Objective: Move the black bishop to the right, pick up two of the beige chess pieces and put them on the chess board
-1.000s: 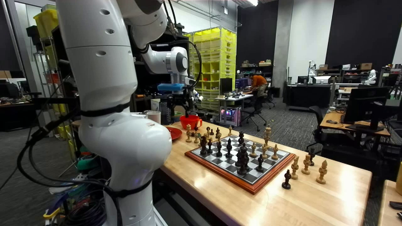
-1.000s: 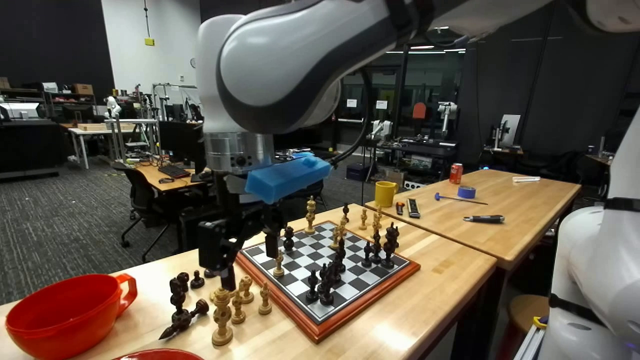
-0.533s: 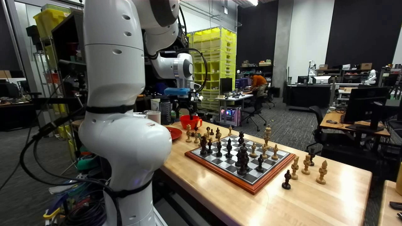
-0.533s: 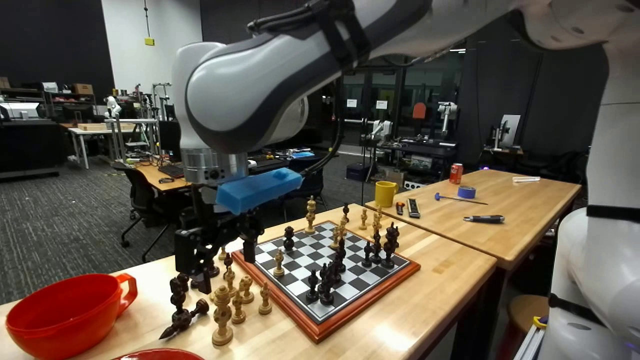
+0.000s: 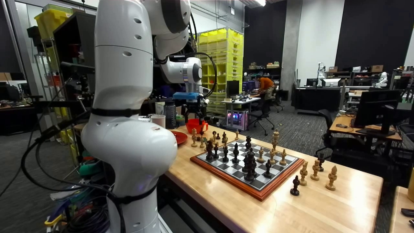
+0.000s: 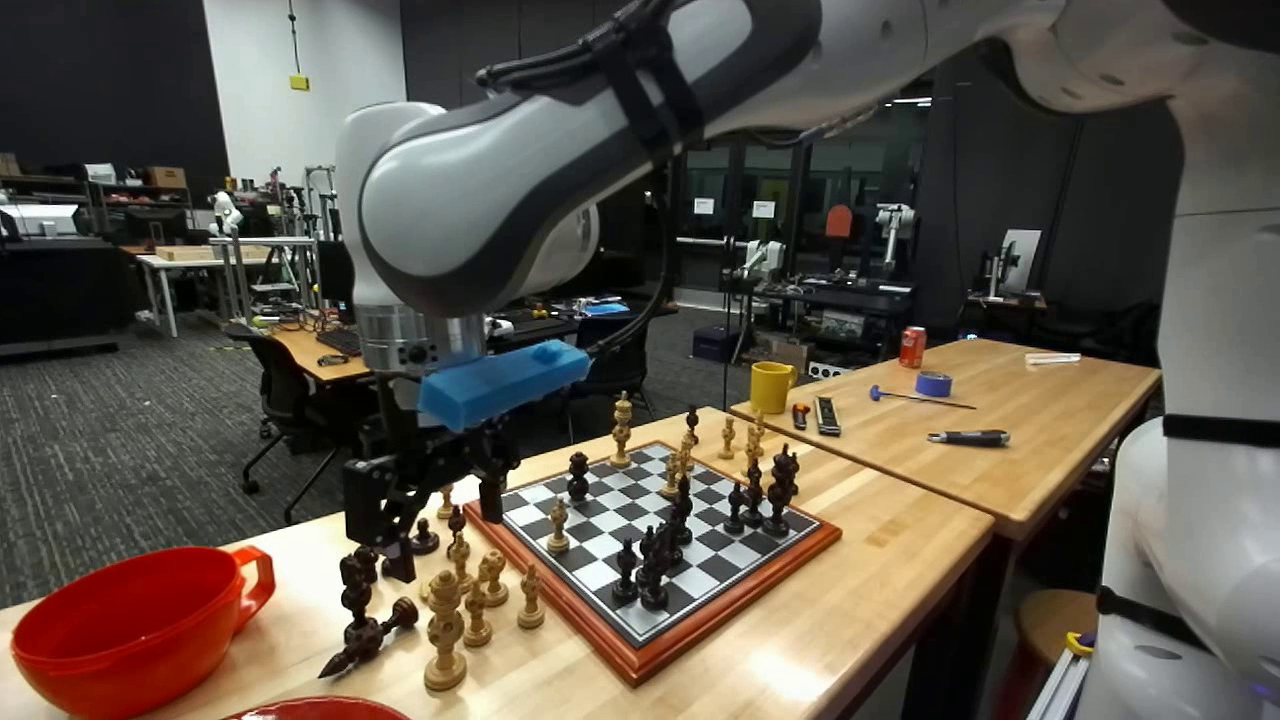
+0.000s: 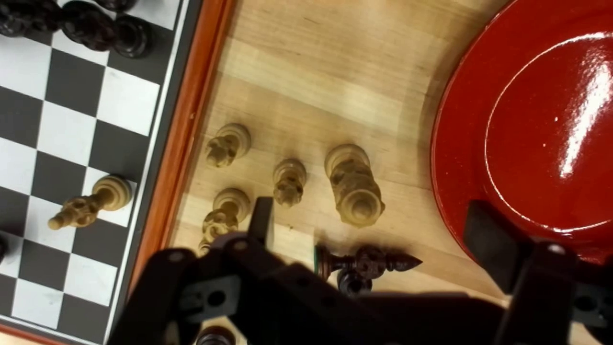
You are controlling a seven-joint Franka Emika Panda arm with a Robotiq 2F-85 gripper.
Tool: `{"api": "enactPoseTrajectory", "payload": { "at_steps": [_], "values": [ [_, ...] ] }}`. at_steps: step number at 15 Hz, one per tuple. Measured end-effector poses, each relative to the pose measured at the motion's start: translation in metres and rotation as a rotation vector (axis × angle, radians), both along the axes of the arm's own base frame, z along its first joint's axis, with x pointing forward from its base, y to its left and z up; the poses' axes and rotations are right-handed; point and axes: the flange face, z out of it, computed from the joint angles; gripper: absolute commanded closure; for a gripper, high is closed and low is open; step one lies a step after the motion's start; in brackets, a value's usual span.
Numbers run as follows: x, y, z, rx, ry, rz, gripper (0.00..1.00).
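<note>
In an exterior view I'm getting a lit ceiling lamp [image 5: 260, 2] at one o'clock and a yellow shelving unit [image 5: 221, 69] just past twelve. A white wall [image 5: 320, 35] rises toward two, and beside it, at half past one, I can make out a grey concrete column [image 5: 292, 35]. Grey carpet [image 5: 288, 130] spreads at three, with a wooden desk [image 5: 348, 130] farther out the same way. In an exterior view my feed shows glass panes [image 6: 768, 175] at one o'clock, a dark wall [image 6: 1020, 170] at two, a wooden table [image 6: 1080, 400] at three, a round stool [image 6: 1055, 612] at four and a black office chair [image 6: 285, 395] near nine.

Spread claw [image 6: 444, 543] near beige chess pieces [image 6: 445, 634]
</note>
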Motion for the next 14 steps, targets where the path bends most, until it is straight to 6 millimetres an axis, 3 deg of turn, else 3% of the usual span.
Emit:
{"api": "enactPoseTrajectory", "payload": {
  "at_steps": [14],
  "values": [
    [0.006, -0.005, -0.022, -0.004, 0.044, -0.001, 0.00]
  ]
}}
